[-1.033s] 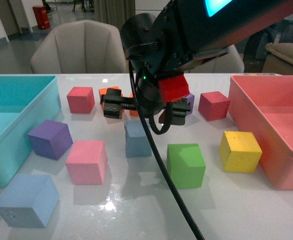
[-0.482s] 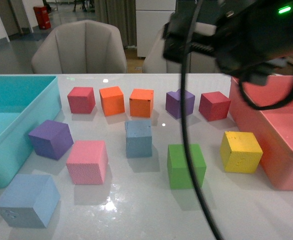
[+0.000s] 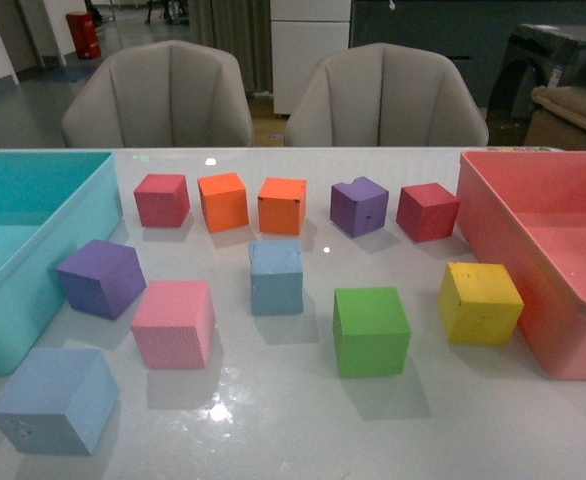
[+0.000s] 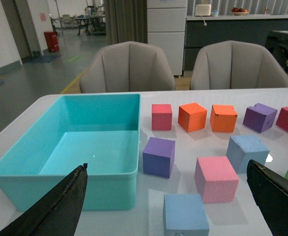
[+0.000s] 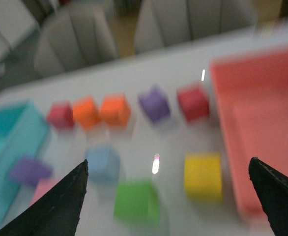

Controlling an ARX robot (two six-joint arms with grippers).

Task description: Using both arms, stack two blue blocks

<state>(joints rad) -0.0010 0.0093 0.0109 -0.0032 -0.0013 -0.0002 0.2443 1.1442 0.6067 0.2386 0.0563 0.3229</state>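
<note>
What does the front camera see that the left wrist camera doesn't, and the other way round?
Only the front view shows the pink bin and the yellow cube, and it shows the green cube whole. Only the left wrist view shows the left gripper, its two black fingers spread wide apart, and the whole floor of the teal bin. Both show the near blue block, the middle blue block, the pink cube and the teal bin. The two blocks sit apart, not yet stacked.
</note>
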